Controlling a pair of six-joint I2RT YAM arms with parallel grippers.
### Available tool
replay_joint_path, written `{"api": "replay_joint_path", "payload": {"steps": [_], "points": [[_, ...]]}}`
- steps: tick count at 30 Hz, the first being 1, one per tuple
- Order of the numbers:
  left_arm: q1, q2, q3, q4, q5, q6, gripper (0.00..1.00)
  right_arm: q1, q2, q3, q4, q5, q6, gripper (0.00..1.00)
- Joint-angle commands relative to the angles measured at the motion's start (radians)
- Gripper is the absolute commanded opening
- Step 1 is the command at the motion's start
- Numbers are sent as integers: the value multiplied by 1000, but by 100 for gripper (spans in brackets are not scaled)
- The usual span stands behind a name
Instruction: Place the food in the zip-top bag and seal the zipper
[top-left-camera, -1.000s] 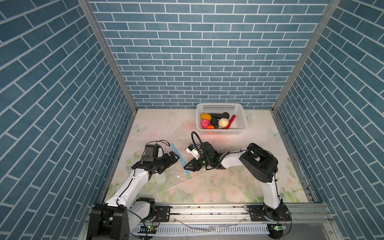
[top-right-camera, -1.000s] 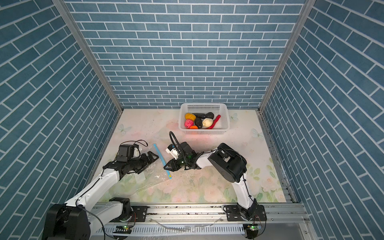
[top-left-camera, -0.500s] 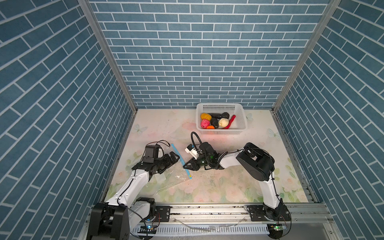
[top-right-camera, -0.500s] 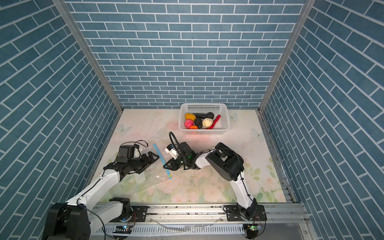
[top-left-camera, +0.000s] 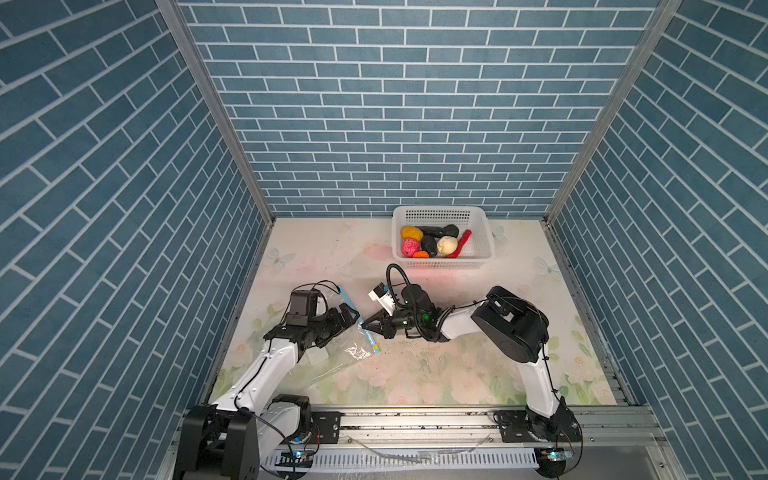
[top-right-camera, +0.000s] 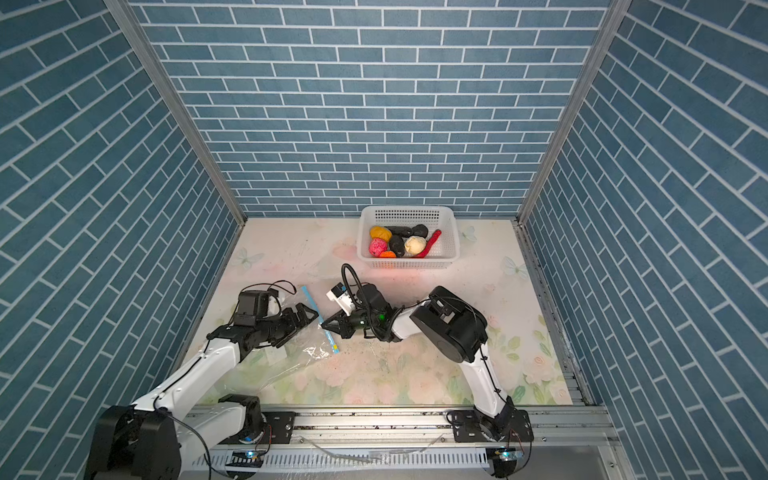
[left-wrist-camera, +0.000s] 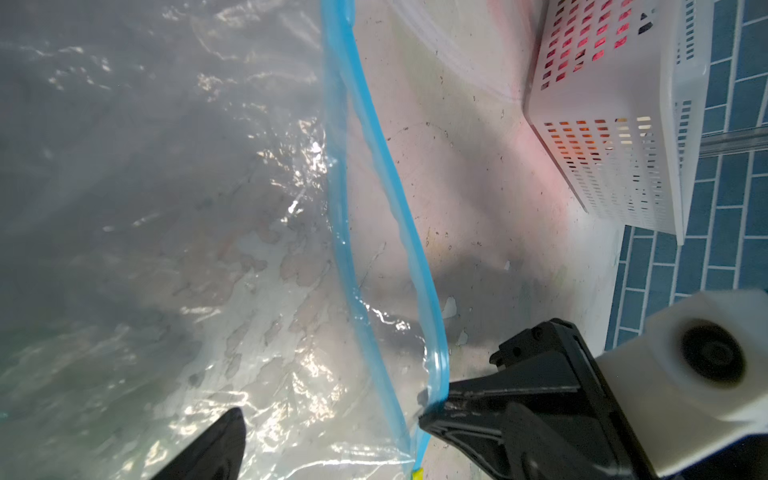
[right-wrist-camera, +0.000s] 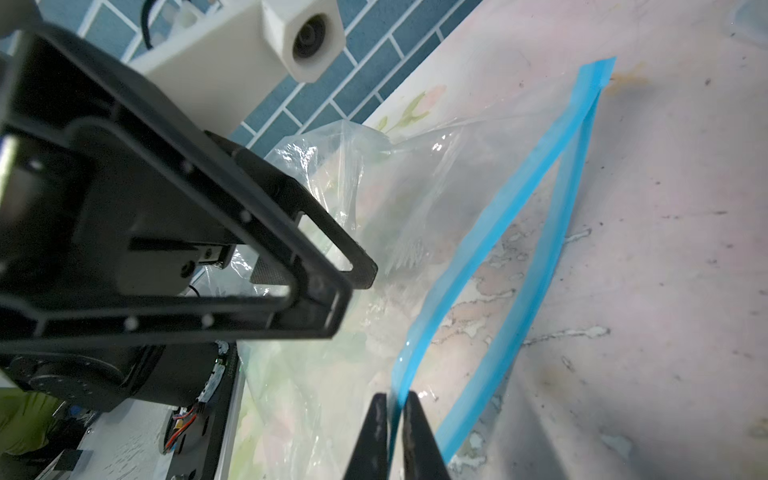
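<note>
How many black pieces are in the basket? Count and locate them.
3 black pieces: two along the basket's far wall, one between pink ball and cream ball; others may hide.

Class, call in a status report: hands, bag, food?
Right hand shut on zipper, mouth parted. Left hand open over bag. Food all in basket.

white arm links (top-left-camera: 266, 368), black joints (top-left-camera: 513, 332), cables (top-left-camera: 388, 277), black fingers (right-wrist-camera: 371, 436)

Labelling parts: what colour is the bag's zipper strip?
The zipper strip is light blue, clearest in the right wrist view.
</note>
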Motion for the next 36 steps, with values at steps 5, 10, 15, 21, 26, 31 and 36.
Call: {"api": "replay_joint_path", "payload": {"steps": [5, 10, 15, 21, 26, 31, 36], "points": [[6, 2, 66, -93, -7, 32, 97, 30, -16, -76, 92, 69, -145, 3], [6, 29, 136, -172, -14, 64, 91, 37, -74, -87, 4, 131, -286, 0], [4, 84, 220, -262, -27, 91, 83, 53, -134, -90, -96, 209, -466, 0], [-35, 184, 345, -359, -56, 139, 74, 62, -163, -86, -131, 245, -583, 0], [-102, 254, 443, -431, -130, 196, 75, 75, -173, -69, -178, 280, -651, 0], [-149, 332, 520, -511, -214, 256, 75, 81, -170, -68, -177, 306, -675, 0], [-193, 406, 570, -533, -254, 277, 75, 83, -166, -63, -174, 315, -684, 0]]}}
